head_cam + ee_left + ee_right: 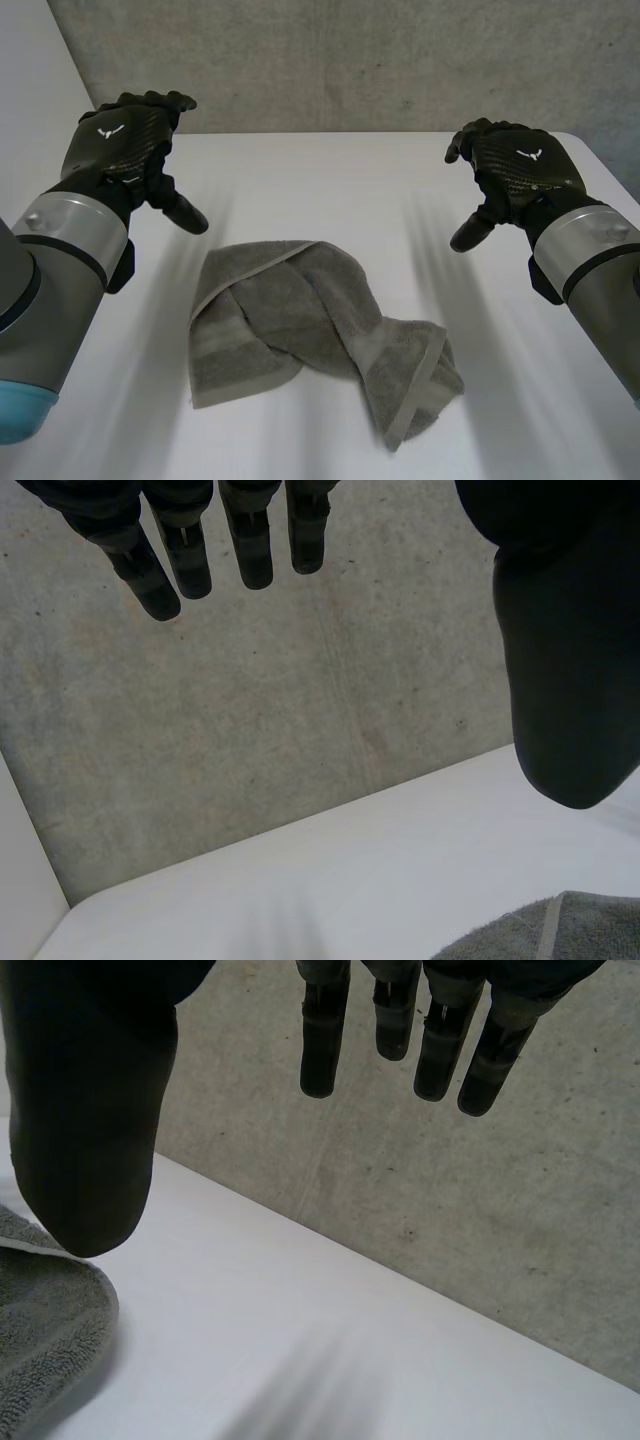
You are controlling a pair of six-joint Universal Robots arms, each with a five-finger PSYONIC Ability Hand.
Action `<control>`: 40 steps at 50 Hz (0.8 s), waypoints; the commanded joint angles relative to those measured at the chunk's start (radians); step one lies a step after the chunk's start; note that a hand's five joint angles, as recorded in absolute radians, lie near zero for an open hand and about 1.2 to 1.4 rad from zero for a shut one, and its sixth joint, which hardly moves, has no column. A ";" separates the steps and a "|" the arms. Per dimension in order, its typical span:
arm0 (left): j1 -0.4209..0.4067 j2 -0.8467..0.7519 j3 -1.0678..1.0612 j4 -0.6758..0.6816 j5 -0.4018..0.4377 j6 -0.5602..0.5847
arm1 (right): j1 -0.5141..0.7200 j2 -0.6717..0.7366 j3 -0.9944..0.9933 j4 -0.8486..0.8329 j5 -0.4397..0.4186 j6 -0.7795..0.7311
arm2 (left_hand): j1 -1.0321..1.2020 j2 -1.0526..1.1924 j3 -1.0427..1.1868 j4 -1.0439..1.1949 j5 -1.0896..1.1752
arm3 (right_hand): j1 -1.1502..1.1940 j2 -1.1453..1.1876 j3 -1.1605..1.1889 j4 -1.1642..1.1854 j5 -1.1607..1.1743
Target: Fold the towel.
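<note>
Head view | grey towel (300, 320) lies crumpled and twisted in the middle of the white table (330, 190), clear of both hands | left hand (125, 145) raised toward the far left corner, fingers spread, holding nothing | right hand (520, 170) raised toward the far right corner, fingers spread, empty | concrete wall (350, 60) behind the far edge

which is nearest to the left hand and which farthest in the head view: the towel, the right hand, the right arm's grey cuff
From the left hand, hovering open:
1. towel, crumpled on the table, just below and inward of that hand.
2. right hand, across the table on the opposite side.
3. grey cuff, behind the right hand, farther out still.
</note>
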 commanded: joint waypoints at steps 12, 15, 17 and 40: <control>0.005 -0.005 -0.016 -0.004 0.005 -0.001 | 0.012 -0.002 0.003 0.001 0.003 0.007 | -0.011 -0.012 -0.006 -0.012 -0.195 | -0.051 -0.066 -0.058 -0.075 -0.064; 0.007 -0.005 -0.016 -0.005 0.003 -0.001 | 0.011 -0.002 0.001 0.001 0.001 0.009 | -0.008 -0.009 -0.003 -0.009 -0.192 | -0.051 -0.066 -0.058 -0.075 -0.064; 0.010 -0.005 -0.017 -0.005 0.003 -0.001 | 0.012 0.001 0.001 0.001 -0.003 0.009 | -0.008 -0.009 -0.003 -0.009 -0.192 | -0.051 -0.066 -0.058 -0.075 -0.064; 0.022 -0.366 0.084 -0.108 0.008 0.019 | 0.173 0.346 -0.107 0.174 -0.008 -0.003 | 0.000 0.000 0.005 0.000 -0.183 | 0.053 0.038 0.046 0.029 0.040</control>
